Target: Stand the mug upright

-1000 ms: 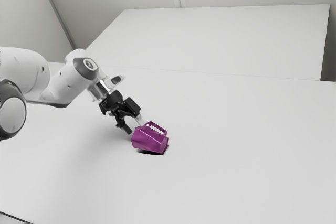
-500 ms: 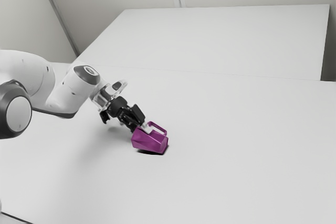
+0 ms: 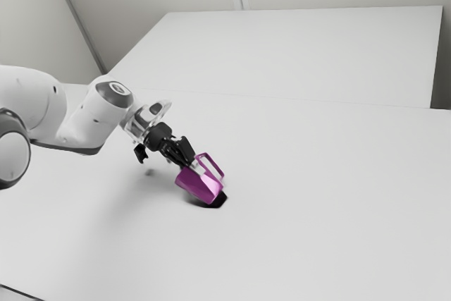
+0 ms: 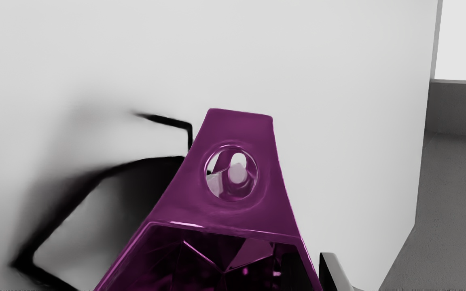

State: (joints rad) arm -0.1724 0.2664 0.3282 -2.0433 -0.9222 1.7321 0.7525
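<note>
1. Can see the purple mug near the middle of the exterior view. Leans on a slant, with the open end near the gripper and a dark shadow on the white table by the low end.
2. Looks pinched at one side, near the rim, with the gripper closed on the wall. Has one finger just outside the wall in the wrist view; seems to have another in the dark inside.
3. Looks hard and stiff, so not likely to squash. Seems light enough to lift by one side, but can't tell for sure.
4. Looks shiny and smooth, so could slip or spin in the pinch. Might chip if bumped hard.
5. Seems good to hold right here by the rim, with the bottom free for standing. Could hold by the handle too, but might swing crooked.
6. Seems only part way up. Needs slow turning, bottom down and open end up, then a soft landing, flat and steady, before letting go.
</note>
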